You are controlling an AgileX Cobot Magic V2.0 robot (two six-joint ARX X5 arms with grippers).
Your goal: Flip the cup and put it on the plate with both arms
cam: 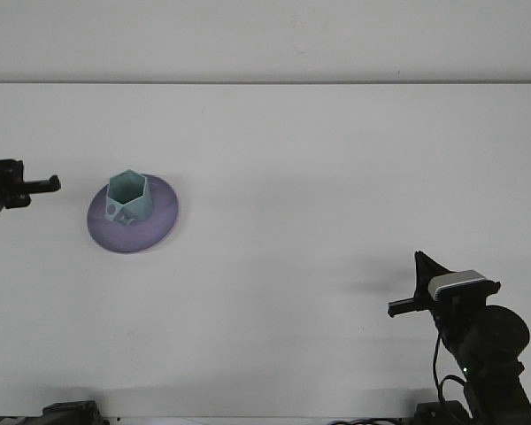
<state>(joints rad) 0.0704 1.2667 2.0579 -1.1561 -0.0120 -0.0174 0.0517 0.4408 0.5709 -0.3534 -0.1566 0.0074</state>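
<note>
Left gripper (44, 184), at the far left edge of the frame: only a dark finger tip and part of the wrist show, pointing right; whether it is open or closed cannot be told, and it touches nothing visible. The cup (128, 198), a pale teal faceted vessel, stands mouth-up just to the right of this gripper, apart from it. The cup rests on the plate (155, 226), a lavender disc in the left-centre of the frame, sitting toward the plate's upper left portion. Right gripper (419, 274), in the lower right of the frame: one pointed dark finger rises above a grey-capped wrist block; the fingers overlap in this view, so the gap between them cannot be judged. Nothing is seen in it and it hangs well apart from cup and plate. Both objects lie on the white table (319, 177), which fills the frame below a pale back wall.
</note>
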